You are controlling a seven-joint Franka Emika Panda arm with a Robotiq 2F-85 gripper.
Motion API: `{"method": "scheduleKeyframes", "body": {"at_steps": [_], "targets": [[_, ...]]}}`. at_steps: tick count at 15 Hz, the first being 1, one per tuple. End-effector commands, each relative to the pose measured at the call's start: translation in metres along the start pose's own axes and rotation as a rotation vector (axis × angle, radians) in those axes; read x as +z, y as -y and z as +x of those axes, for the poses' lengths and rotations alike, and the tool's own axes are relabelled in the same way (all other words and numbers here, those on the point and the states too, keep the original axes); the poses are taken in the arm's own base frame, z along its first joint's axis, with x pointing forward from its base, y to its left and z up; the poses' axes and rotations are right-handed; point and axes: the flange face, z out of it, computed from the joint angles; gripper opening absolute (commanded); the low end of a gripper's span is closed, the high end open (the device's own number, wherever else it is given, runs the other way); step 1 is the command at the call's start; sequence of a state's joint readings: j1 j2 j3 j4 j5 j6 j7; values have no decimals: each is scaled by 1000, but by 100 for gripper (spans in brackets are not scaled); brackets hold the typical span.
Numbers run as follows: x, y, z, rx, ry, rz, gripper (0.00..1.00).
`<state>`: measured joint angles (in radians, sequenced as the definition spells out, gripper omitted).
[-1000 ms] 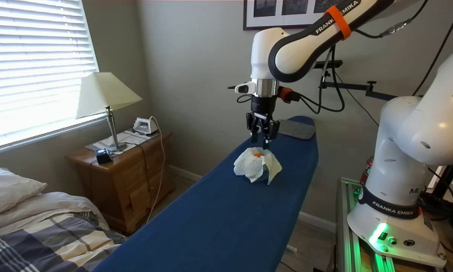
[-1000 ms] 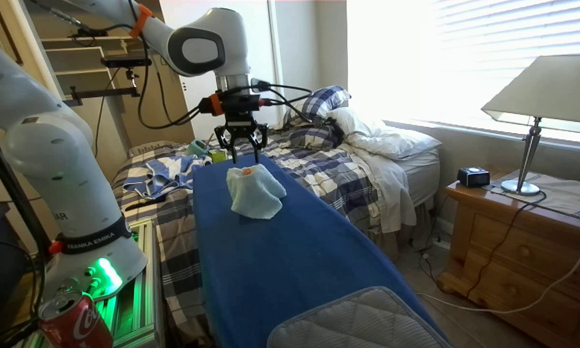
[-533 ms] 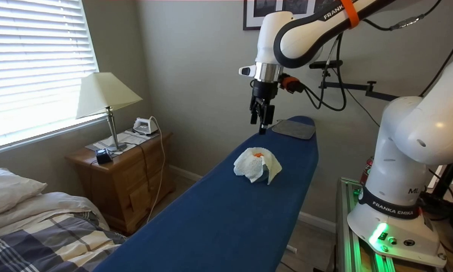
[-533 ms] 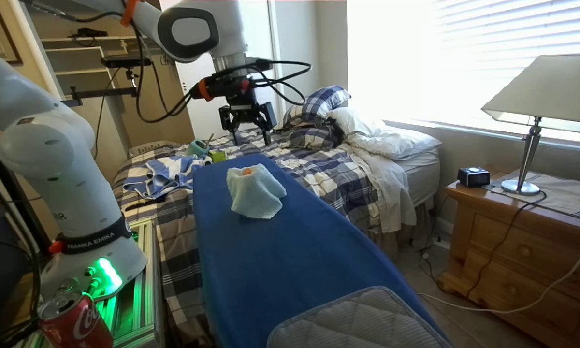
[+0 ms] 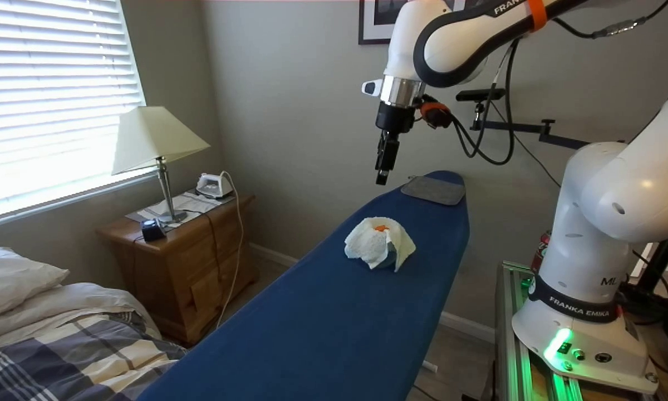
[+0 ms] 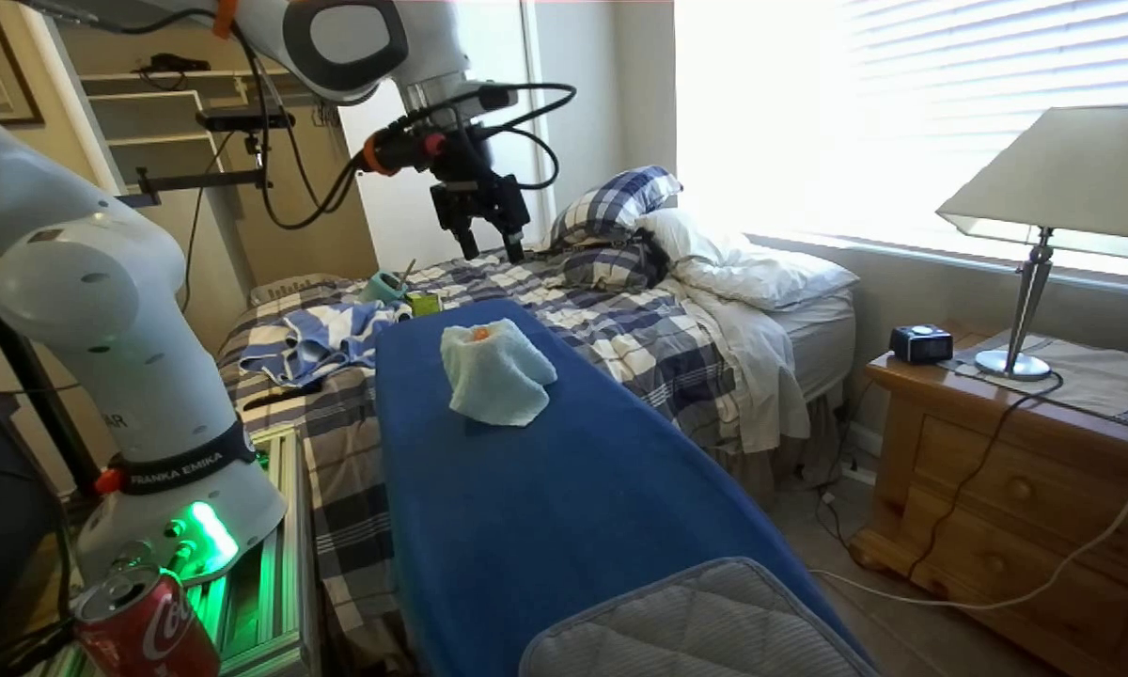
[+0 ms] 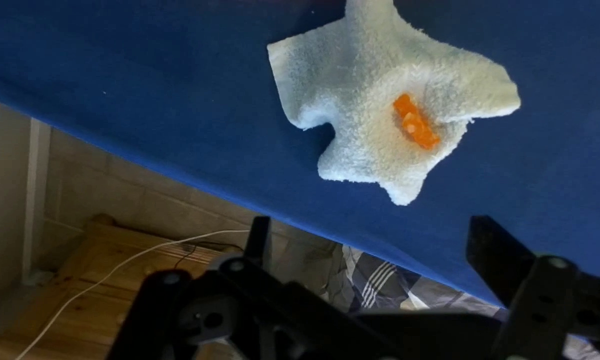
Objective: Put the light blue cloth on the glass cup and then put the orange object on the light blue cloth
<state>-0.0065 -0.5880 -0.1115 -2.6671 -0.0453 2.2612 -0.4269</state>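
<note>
The light blue cloth (image 5: 367, 242) stands draped in a raised, tent-like shape on the dark blue ironing board, its corners hanging down. In the wrist view the cloth (image 7: 365, 110) has a shallow dip on top, and the orange object (image 7: 415, 122) lies in it. Both exterior views show the orange object (image 6: 480, 334) up there too. The glass cup is hidden by the draping; a greyish patch in the front gap is too unclear to name. Above and apart from the cloth hangs my gripper (image 6: 493, 254), jaws wide apart. Nothing is between its fingertips in the wrist view (image 7: 370, 222).
The ironing board (image 5: 312, 328) carries a grey pad (image 5: 433, 190) at its narrow end. A bed (image 6: 639, 348) runs beside the board. A nightstand (image 5: 172, 267) holds a lamp (image 5: 158, 139) and an iron (image 5: 214, 185). A soda can (image 6: 146, 625) stands by the robot's base.
My gripper has opened wider, risen away from the cloth and tilted. The cloth and the orange object have stayed where they were.
</note>
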Motion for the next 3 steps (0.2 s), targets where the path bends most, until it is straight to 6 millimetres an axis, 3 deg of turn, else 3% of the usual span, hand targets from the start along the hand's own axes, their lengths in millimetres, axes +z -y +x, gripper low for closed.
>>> {"method": "scheduleKeyframes", "body": {"at_steps": [1,3], "targets": [[0,0,0,0,3,1,100],[1,0,0,0,4,2,100]]}}
